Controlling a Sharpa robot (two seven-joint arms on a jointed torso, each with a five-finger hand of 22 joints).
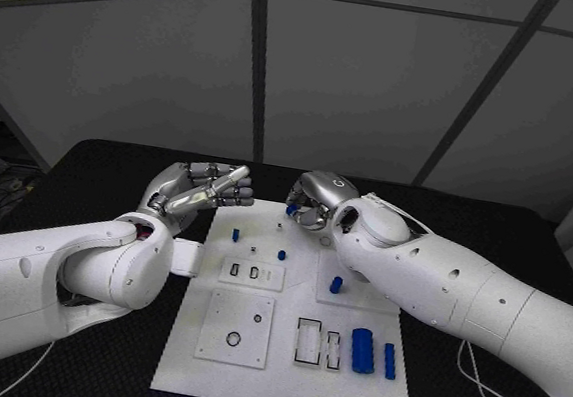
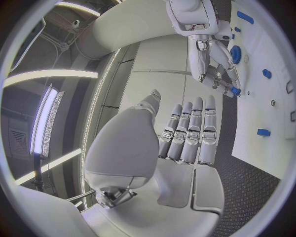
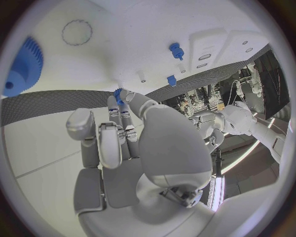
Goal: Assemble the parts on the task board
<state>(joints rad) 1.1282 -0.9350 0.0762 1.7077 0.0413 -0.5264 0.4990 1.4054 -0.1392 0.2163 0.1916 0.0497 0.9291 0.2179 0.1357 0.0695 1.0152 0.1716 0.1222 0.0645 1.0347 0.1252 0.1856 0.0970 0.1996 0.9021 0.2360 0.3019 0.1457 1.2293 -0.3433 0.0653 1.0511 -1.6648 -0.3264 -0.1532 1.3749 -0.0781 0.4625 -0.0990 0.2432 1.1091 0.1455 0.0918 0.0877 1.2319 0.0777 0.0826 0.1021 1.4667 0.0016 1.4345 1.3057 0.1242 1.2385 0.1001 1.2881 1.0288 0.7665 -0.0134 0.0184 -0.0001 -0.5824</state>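
Note:
The white task board (image 1: 188, 371) lies in the middle of the black table. My right hand (image 1: 319, 199) hovers over the board's far edge, fingers curled, and pinches a small blue part (image 3: 118, 93) at its fingertips; the part (image 2: 236, 91) is also in the left wrist view, under the right hand (image 2: 212, 59). My left hand (image 1: 201, 191) is raised above the board's far left corner, fingers stretched out side by side, holding nothing (image 2: 188, 131). Blue pegs (image 1: 237, 235) (image 1: 283, 255) (image 1: 335, 285) stand on the board. A thick blue cylinder (image 1: 363, 352) and a slim one (image 1: 390, 361) lie near its right edge.
A blue gear (image 3: 21, 66) sits on the board close to my right hand. A black ring (image 1: 234, 338) lies on the near left plate. Rectangular slots (image 1: 308, 343) are cut in the board's near middle. A cable (image 1: 491, 391) trails on the table at the right.

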